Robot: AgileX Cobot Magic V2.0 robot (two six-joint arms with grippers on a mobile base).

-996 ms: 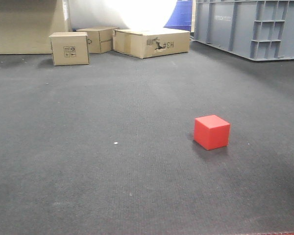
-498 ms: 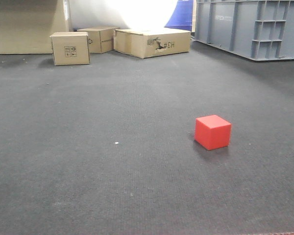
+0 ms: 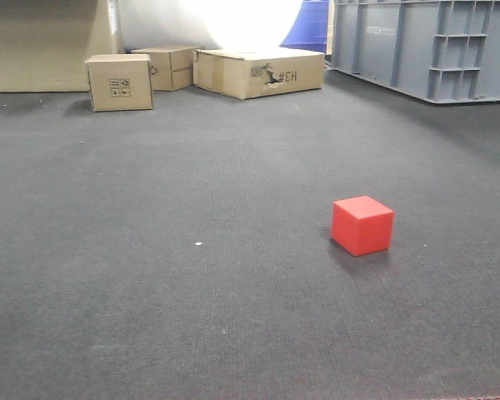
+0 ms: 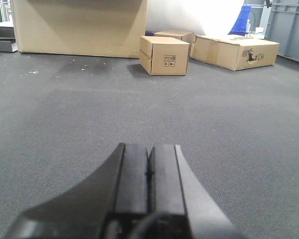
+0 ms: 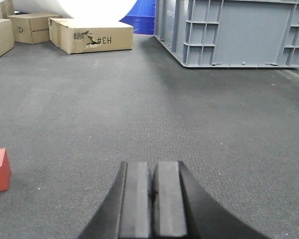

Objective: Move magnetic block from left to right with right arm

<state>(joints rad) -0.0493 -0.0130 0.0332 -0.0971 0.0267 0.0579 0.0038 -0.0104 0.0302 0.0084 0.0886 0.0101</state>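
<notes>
the magnetic block (image 3: 362, 225), a small solid-red cube, rests flat on the dark grey carpet (image 3: 192, 317) in the front view, right of centre and in the nearer half of the floor, one corner turned toward the camera. nothing touches it. a tiny white speck (image 3: 197, 243) lies on the carpet well to its left.

the right gripper (image 5: 151, 186) shows in its own wrist view with both black fingers pressed together, nothing between them, held low over bare carpet. the red cube sits at the far left edge of that view, cut off by the frame, well apart from the fingers.

the left gripper (image 4: 149, 172) is likewise pressed together and holds nothing, pointing across open carpet; the cube does not appear in that view.

at the far edge of the floor stand three tan cardboard boxes: a small upright one with printed handling symbols (image 3: 119, 82), a second small box (image 3: 172, 66) behind it, and a long low box with a torn hole and the marking "#GH" (image 3: 260, 72). a large grey plastic crate (image 3: 429, 46) occupies the far right, with a blue container (image 3: 313, 25) just beside it. a large tan cardboard panel (image 4: 79, 25) stands at the far left.
</notes>
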